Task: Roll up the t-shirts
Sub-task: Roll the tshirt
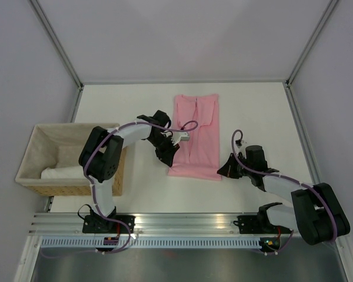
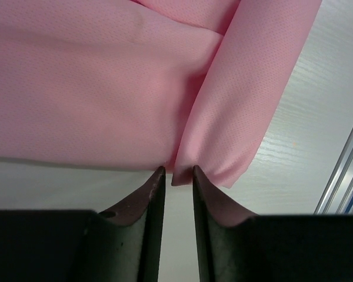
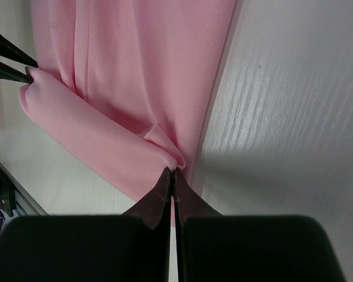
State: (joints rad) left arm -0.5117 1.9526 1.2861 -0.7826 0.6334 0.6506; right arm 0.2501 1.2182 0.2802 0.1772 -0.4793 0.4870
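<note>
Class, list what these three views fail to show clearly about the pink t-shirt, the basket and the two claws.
Top view: left claw tips, hidden under its own wrist.
Right wrist view: whether the shut right claw pinches the t-shirt; its tips cover the spot.
Top view: white item in the basket, partly behind the left arm; unidentifiable.
Left wrist view: t-shirt cut off by top edge.

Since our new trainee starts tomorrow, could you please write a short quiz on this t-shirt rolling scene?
1. True or false: the right pincer is shut on the t-shirt's near corner.
2. Which end of the t-shirt is rolled up? A the near end; B the far end.
3. Fill in: left of the t-shirt stands a wicker ____.
Key: 1 true; 2 A; 3 basket.
</note>
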